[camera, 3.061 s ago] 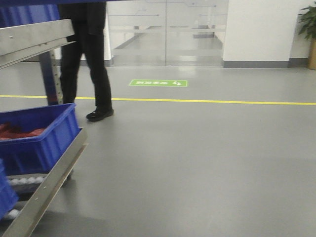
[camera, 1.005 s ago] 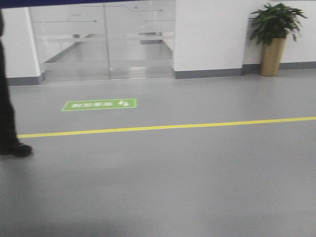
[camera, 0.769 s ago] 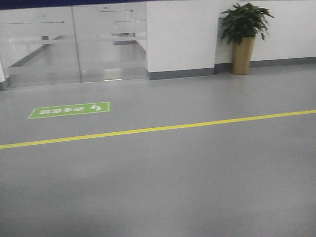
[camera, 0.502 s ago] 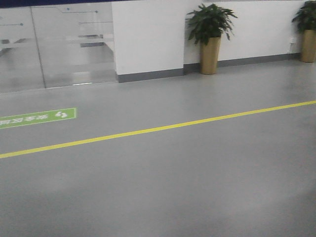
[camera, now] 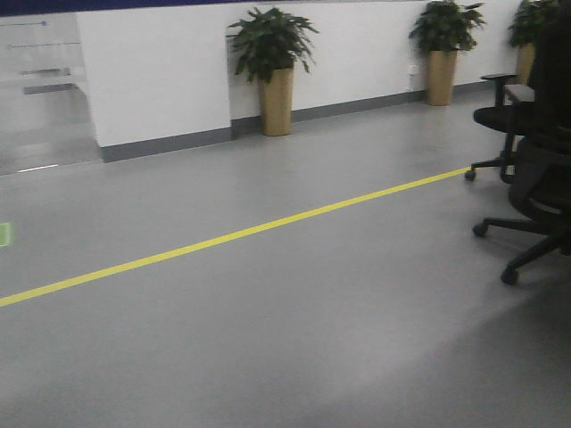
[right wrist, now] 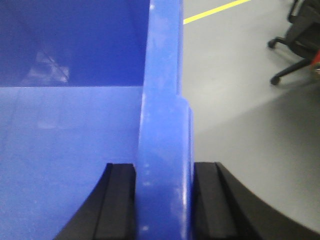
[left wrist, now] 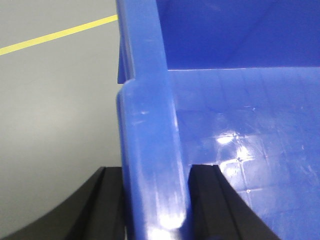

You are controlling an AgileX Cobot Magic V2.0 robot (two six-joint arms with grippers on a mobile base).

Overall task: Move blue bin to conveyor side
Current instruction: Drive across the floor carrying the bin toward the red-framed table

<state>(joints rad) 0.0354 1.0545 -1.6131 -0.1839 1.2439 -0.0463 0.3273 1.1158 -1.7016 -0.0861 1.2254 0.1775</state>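
Note:
The blue bin (left wrist: 240, 115) fills both wrist views, held up above the grey floor. My left gripper (left wrist: 155, 200) is shut on the bin's left rim, one black finger (left wrist: 107, 200) outside the wall and one inside. My right gripper (right wrist: 165, 200) is shut on the bin's right rim (right wrist: 162, 125) the same way, with a finger (right wrist: 120, 200) inside the bin. The bin's glossy inside (right wrist: 65, 150) looks empty. A dark blue strip (camera: 53, 5) at the top of the front view is probably its edge. The conveyor side is out of view.
Ahead lies grey floor with a yellow line (camera: 241, 234) running diagonally. A black office chair (camera: 535, 178) on castors stands at the right. Potted plants (camera: 272, 67) line a white wall (camera: 152, 71) at the back. A glass partition (camera: 36, 89) is far left.
The front view has swung to the right: the rack with blue bins and the person have left the view, the green floor sign almost has, and plants and an office chair have come in.

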